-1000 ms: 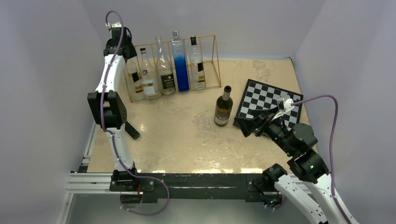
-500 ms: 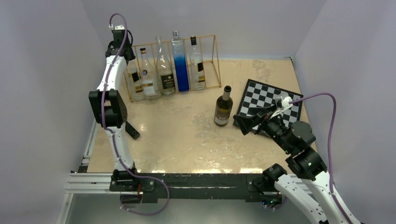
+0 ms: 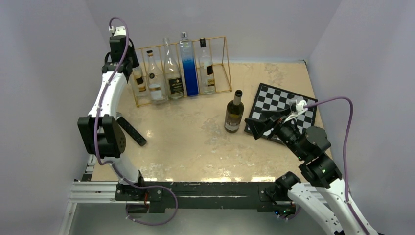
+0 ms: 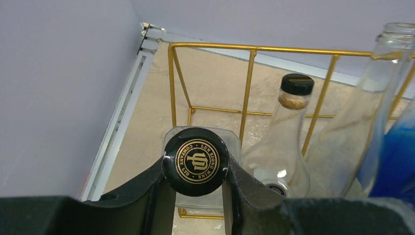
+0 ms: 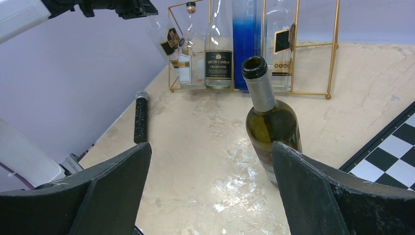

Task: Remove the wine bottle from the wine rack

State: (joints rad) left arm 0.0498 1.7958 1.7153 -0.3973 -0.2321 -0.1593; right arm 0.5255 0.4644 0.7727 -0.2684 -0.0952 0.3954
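Left arm stretches up and back to the gold wine rack point(image 4: 249, 83), the left gripper point(image 4: 196, 169) clamped on the black cap of the wine bottle point(image 3: 140, 82) in the leftmost slot. Right arm stays bent low, the right gripper point(image 5: 210, 152) spread wide, facing a green bottle point(image 5: 271, 127).

Bright even light, sheen on the table point(image 3: 186, 142), wine rack point(image 4: 220, 47) sharp.

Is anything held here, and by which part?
The left gripper is shut on the leftmost bottle in the wine rack, at its capped neck top. The right gripper holds nothing.
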